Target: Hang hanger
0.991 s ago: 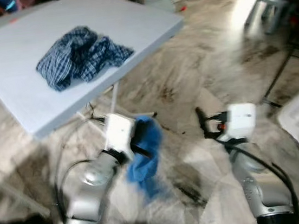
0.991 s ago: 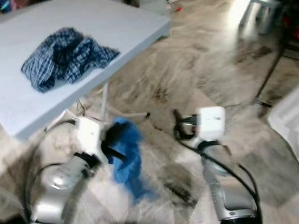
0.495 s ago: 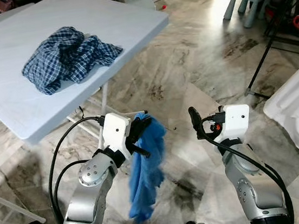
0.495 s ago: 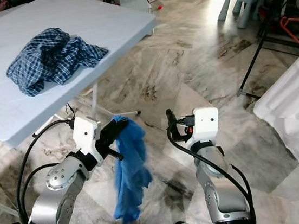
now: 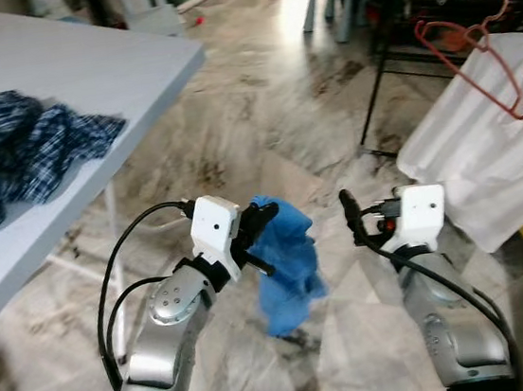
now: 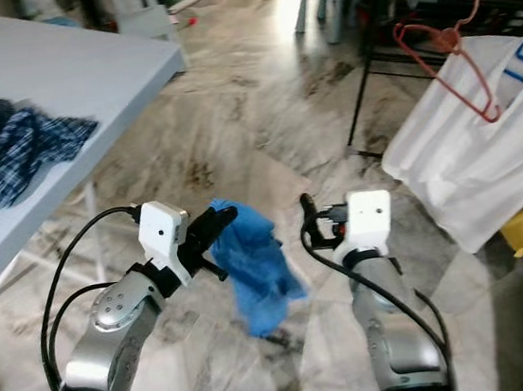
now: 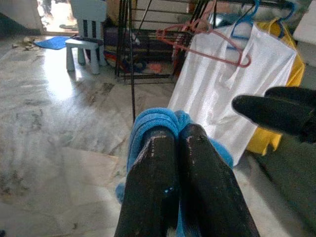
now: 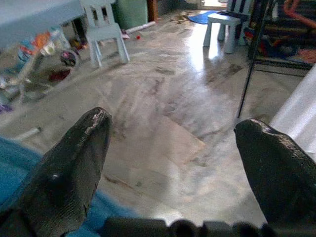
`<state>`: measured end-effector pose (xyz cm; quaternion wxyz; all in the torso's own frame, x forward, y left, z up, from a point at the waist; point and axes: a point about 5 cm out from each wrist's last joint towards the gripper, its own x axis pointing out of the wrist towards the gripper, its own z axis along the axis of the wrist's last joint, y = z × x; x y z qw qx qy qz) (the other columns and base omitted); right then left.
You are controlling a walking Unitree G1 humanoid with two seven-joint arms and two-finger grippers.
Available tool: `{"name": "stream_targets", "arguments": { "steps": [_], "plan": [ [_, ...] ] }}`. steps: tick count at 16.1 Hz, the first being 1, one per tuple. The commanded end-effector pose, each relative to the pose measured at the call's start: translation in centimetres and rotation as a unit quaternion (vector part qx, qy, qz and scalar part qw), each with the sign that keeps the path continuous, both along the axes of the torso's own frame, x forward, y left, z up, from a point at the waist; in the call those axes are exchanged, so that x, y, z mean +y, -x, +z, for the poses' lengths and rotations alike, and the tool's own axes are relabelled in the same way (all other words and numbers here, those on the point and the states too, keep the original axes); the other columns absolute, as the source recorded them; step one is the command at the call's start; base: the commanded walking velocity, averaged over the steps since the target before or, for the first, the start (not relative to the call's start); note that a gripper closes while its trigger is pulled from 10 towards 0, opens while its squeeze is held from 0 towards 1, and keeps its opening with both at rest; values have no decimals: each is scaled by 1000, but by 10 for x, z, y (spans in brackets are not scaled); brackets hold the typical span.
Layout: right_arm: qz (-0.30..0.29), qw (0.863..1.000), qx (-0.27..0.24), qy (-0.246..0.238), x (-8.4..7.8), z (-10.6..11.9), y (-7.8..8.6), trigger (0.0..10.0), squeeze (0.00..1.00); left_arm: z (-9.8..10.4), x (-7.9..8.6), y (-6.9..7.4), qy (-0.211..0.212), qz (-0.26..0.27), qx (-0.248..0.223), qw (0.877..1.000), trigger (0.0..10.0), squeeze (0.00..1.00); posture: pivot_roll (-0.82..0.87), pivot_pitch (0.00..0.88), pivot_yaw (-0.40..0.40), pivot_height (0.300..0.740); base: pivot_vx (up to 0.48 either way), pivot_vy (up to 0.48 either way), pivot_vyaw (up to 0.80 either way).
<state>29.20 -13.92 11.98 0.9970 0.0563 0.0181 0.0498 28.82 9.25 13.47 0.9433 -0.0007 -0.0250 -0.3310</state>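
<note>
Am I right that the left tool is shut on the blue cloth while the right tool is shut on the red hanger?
Not quite. The left tool is shut on the blue cloth, but the right tool is open and holds nothing, as the right wrist view shows; the red hanger hangs on the rack.

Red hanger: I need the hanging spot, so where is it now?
In the left eye view the red hanger hangs at the upper right, over the white garment on the dark rack, ahead of the right hand.

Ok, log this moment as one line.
left gripper: shut on blue cloth | right gripper: open, empty | red wire hanger: on rack
</note>
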Motion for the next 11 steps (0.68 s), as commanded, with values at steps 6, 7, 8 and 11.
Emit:
{"name": "stream_targets", "arguments": {
  "steps": [6, 7, 8, 11],
  "plan": [
    [2, 1000, 3, 12, -2, -2, 1, 10000, 0, 2, -4, 1, 4, -2, -11, 1000, 10000, 0, -57, 170, 0, 740, 333, 0, -800],
    [3, 1000, 3, 13, -2, -2, 1, 10000, 0, 2, -5, 1, 4, -1, -11, 1000, 10000, 0, -57, 171, -1, 740, 330, 0, -800],
    [3, 1000, 3, 13, -2, -2, 1, 10000, 0, 2, -5, 1, 4, -1, -11, 1000, 10000, 0, -57, 171, -1, 740, 330, 0, -800],
    [4, 1000, 9, 12, -2, -5, 1, 10000, 0, 1, -7, 1, 9, -2, -8, 1000, 10000, 0, -58, 171, -3, 740, 285, 0, -800]
  ]
}}
